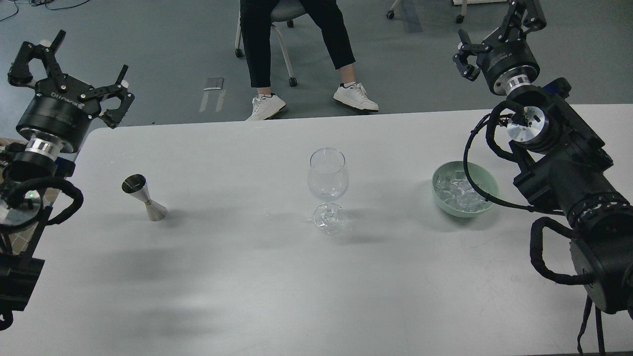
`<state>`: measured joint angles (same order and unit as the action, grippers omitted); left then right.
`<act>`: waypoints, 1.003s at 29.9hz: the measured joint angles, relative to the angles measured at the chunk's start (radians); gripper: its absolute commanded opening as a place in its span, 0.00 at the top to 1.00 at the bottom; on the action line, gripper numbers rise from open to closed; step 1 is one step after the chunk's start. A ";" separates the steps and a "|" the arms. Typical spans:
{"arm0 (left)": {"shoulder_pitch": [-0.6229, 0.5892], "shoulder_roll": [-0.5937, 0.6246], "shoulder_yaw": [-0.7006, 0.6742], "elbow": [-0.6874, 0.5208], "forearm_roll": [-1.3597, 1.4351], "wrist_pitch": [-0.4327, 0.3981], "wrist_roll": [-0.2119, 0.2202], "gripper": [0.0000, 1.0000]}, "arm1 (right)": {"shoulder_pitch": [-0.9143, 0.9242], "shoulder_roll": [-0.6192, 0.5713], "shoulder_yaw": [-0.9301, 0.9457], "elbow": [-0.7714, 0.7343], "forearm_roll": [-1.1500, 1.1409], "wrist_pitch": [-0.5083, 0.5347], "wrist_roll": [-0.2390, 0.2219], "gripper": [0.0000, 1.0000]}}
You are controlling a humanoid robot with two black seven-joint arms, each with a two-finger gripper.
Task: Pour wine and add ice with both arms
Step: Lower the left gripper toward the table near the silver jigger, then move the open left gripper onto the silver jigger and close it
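From the head view, a white table (247, 277) with a smooth matte top spreads across the lower part of the picture. Near its middle stands a wine glass (328, 188), clear and thin, upright on its stem, its long axis vertical and its open mouth pointing up. To the right of it, well apart, sits a pale green bowl (487, 190), round and shallow, with the ice (461, 193) heaped inside: small glassy, colourless chunks with no common direction. To the left of the glass, also well apart, a metal jigger (143, 198) stands upright, an hourglass of two cones with a dull steel sheen and a thin gold band at the waist; its open cup faces up.

The left gripper (74, 62) hangs beyond the table's left far corner, its black clawed fingers spread wide and holding nothing. The right gripper (494, 29) is raised past the far right edge, above the bowl in the picture; its fingers also stand apart, empty. Black cables loop along both bulky arms, with silver rings at the joints.

Beyond the table, a seated person's legs (296, 44) in dark trousers and white shoes rest on the grey floor.
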<state>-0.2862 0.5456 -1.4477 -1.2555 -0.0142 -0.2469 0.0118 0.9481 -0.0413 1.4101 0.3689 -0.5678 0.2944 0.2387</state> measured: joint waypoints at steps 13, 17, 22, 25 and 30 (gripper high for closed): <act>0.631 -0.116 -0.309 -0.347 -0.132 -0.052 0.097 0.02 | -0.018 0.004 0.000 0.007 0.000 -0.004 0.003 0.00; 0.730 -0.157 -0.331 -0.350 -0.135 -0.104 0.098 0.04 | -0.025 0.004 0.000 0.007 0.000 -0.004 0.004 0.00; 0.842 -0.205 -0.324 -0.347 -0.135 -0.176 0.098 0.09 | -0.026 0.002 0.000 0.007 0.000 -0.005 0.004 0.00; 0.849 -0.256 -0.319 -0.327 -0.123 -0.179 0.097 0.17 | -0.027 0.003 -0.001 0.007 0.000 -0.005 0.004 0.00; 0.778 -0.285 -0.304 -0.255 -0.111 -0.136 0.107 0.30 | -0.028 0.007 -0.003 0.009 0.000 -0.021 0.004 0.00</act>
<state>0.4916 0.2605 -1.7513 -1.5110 -0.1247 -0.3834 0.1190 0.9204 -0.0340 1.4070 0.3775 -0.5676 0.2738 0.2424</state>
